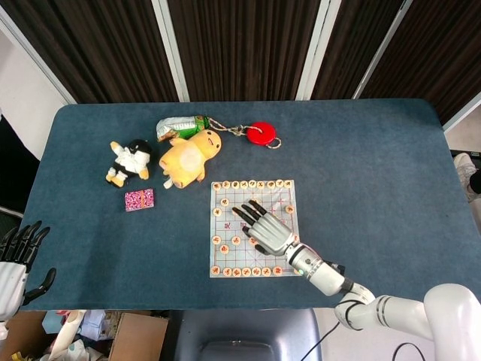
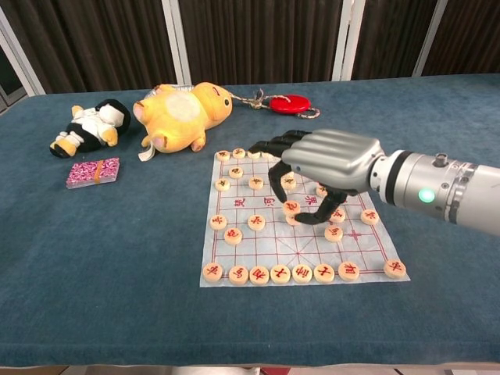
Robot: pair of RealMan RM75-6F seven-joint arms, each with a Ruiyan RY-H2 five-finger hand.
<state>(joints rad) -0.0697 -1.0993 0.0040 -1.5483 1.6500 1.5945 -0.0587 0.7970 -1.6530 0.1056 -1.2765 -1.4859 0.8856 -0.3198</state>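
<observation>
My right hand [image 1: 263,229] [image 2: 326,166] hovers palm down over the middle of a paper Chinese chess board [image 1: 219,252] [image 2: 250,244], its fingers spread and pointing toward the far left. Round wooden pieces [image 2: 257,222] lie scattered under and around it. One piece [image 2: 291,207] sits between the thumb tip and a curled finger, gripped and lifted off the board. My left hand [image 1: 16,265] hangs off the table's near left corner, fingers apart and empty, seen only in the head view.
A yellow plush [image 1: 188,158] [image 2: 181,116], a black-and-white plush [image 1: 129,161] [image 2: 87,126], a pink card pack [image 1: 139,199] [image 2: 93,172], a green packet [image 1: 179,126] and a red disc on a cord [image 1: 261,134] [image 2: 289,103] lie beyond and left of the board.
</observation>
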